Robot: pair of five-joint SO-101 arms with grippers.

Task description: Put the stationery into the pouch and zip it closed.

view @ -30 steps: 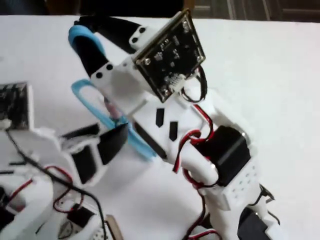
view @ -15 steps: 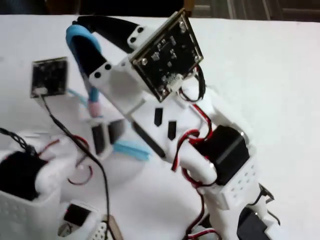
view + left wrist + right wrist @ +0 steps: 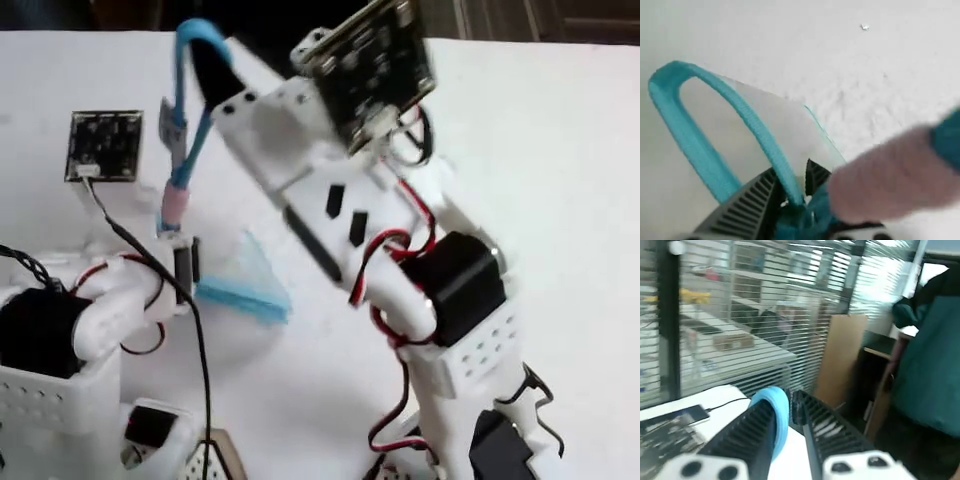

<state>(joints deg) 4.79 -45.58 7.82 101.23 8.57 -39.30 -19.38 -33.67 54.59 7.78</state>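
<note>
From above, the right arm's white body and its dark circuit board (image 3: 375,55) fill the centre and top middle of the frame, hiding much of the white surface (image 3: 560,150). The left arm sits at lower left, trailing black and red cables, with its own square board (image 3: 103,145) at upper left. The right hand (image 3: 207,62), at the top left of centre, is clamped on the blue strip (image 3: 183,70) of the clear plastic pouch with blue edging (image 3: 245,280). The strip drops to the left hand (image 3: 187,262) at centre left, which pinches it too. A pink cylindrical piece (image 3: 176,205) sits on the strip just above that hand, and the clear pouch body spreads out to its right.

From the left wrist, the ridged jaws are closed on the strip. The pouch loops out over the surface, and the pink piece is blurred close to the lens.

From the right wrist, the jaws grip the strip. Behind them are slatted blinds (image 3: 765,315), a brown board (image 3: 840,355) and a dark phone (image 3: 675,416) on the surface.
</note>
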